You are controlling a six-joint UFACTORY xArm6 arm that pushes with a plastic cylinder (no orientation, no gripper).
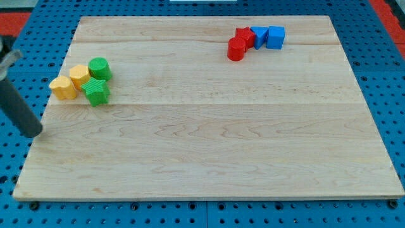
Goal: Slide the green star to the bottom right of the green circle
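Yellow blocks [71, 81] crowd green star [96, 91] (its left side).

Star block [97, 92] touches circle block [100, 68], just below it. My tip [35, 132] lies well left-below the star, at board [209, 152] edge.

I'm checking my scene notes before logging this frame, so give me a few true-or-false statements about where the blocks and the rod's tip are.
1. The green star touches the green circle. True.
2. My tip presses against the green star. False: it sits apart, near the board's left edge, lower left of the star.
3. Two yellow blocks lie left of the green ones. True.
4. The red blocks and blue blocks sit at the view's bottom. False: they cluster near the top right.
5. The green star lies above the green circle. False: it lies just below it.
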